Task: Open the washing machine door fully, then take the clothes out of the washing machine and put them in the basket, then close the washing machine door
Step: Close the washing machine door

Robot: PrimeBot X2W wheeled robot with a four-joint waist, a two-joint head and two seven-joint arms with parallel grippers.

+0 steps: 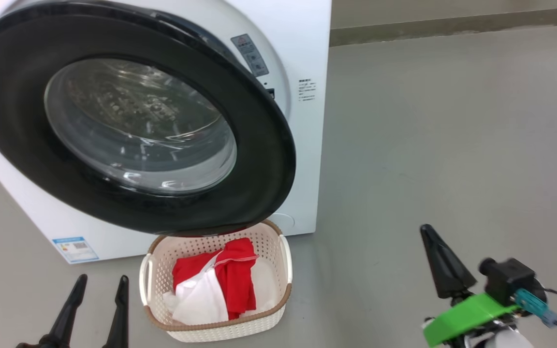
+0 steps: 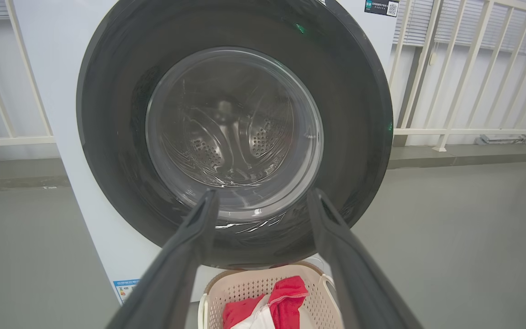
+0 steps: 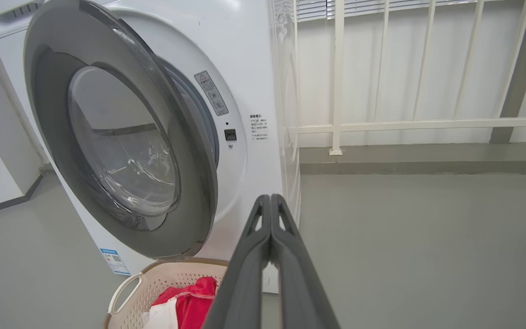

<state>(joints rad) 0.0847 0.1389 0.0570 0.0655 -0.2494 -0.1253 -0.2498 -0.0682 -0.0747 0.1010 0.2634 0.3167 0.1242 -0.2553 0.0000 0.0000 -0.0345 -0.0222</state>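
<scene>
The washing machine door (image 1: pixel 128 121) with its black rim and glass bowl stands ajar, a small gap showing along its right edge in the right wrist view (image 3: pixel 121 137). The white washing machine (image 1: pixel 302 58) stands behind it. Red and white clothes (image 1: pixel 220 285) lie in the cream basket (image 1: pixel 278 295) on the floor under the door's lower edge. My left gripper (image 1: pixel 100 285) is open at the lower left, left of the basket; its fingers frame the door (image 2: pixel 235 132) in the left wrist view. My right gripper (image 1: pixel 428 232) is shut on nothing, right of the basket, and its fingers (image 3: pixel 270 201) touch.
Grey floor stretches to the right of the machine. A white railing (image 3: pixel 404 123) and a wall run behind. A blue-edged sticker (image 1: pixel 74 249) marks the machine's lower front. The basket's handle (image 3: pixel 123 285) faces my right wrist camera.
</scene>
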